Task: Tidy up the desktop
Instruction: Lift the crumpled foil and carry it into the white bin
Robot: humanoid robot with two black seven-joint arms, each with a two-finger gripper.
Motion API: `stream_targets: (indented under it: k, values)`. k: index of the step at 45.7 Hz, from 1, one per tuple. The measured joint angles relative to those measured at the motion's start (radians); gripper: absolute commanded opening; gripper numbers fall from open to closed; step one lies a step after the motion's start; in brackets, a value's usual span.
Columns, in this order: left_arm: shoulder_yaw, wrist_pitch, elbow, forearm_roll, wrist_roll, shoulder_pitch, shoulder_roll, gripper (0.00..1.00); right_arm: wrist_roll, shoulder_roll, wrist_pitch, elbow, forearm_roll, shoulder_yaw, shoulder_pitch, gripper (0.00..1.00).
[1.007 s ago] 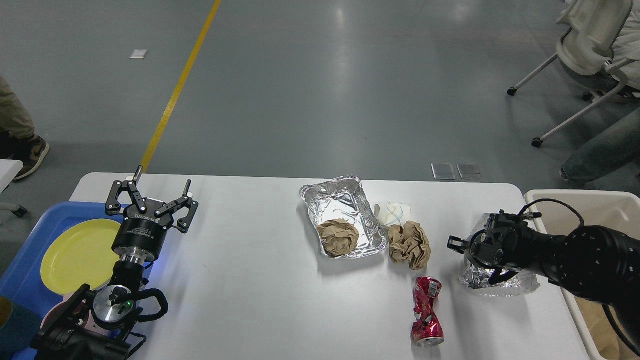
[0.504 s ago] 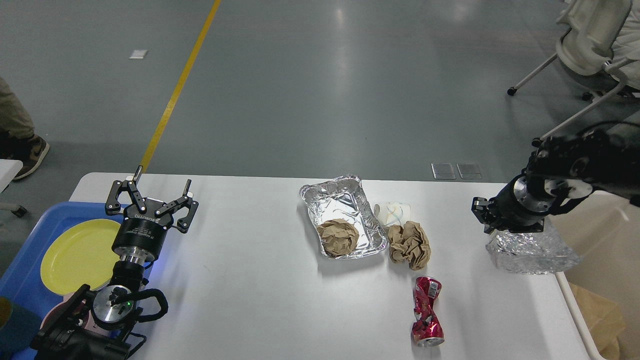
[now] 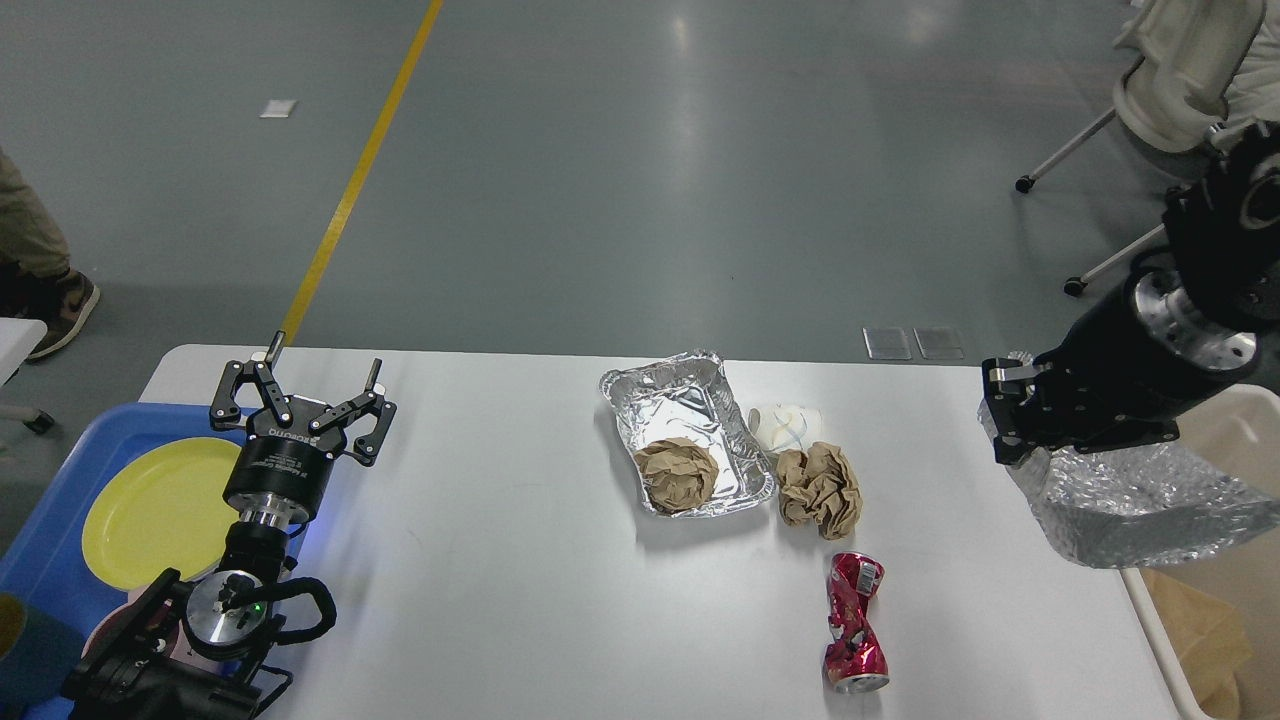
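Shiny wrapper lifted at the table's right edge

The right gripper (image 3: 1005, 425) clamps a shiny wrapper (image 3: 1140, 505), its fingertips hidden behind crinkled wrapping. The left gripper (image 3: 300, 395) is spread, empty. The white desktop (image 3: 500, 560) fills the foreground, bearing scattered litter.

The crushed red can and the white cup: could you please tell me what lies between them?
In the head view, a crumpled brown paper ball lies between the red can and the white cup.
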Motion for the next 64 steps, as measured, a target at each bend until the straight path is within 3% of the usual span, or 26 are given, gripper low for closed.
stream_targets:
  k: [9,20,34,43,49,57,64]
  values:
    - [0.0,0.0,0.0,0.0,0.0,0.0,0.0,0.96,0.002,-0.024,0.047,0.033,-0.001,-0.022,0.07,0.0]
    - [0.0,0.0,0.0,0.0,0.0,0.0,0.0,0.96,0.001,-0.035,0.022,0.022,-0.005,-0.051,0.072,0.0]
    - [0.0,0.0,0.0,0.0,0.0,0.0,-0.001,0.96,0.001,-0.191,-0.058,-0.191,-0.06,-0.173,-0.059,0.0]
    - [0.001,0.0,0.0,0.0,0.0,0.0,-0.001,0.96,0.004,-0.311,-0.09,-0.474,-0.091,-0.138,-0.332,0.0]
    - [0.0,0.0,-0.001,0.0,0.0,0.0,-0.001,0.96,0.007,-0.329,-0.175,-0.668,-0.091,-0.018,-0.623,0.0]
    - [0.0,0.0,0.0,0.0,0.0,0.0,-0.001,0.96,0.008,-0.298,-0.278,-0.936,-0.089,0.227,-1.03,0.0]
    - [0.0,0.0,0.0,0.0,0.0,0.001,-0.001,0.96,0.007,-0.203,-0.36,-1.186,-0.089,0.416,-1.339,0.0]
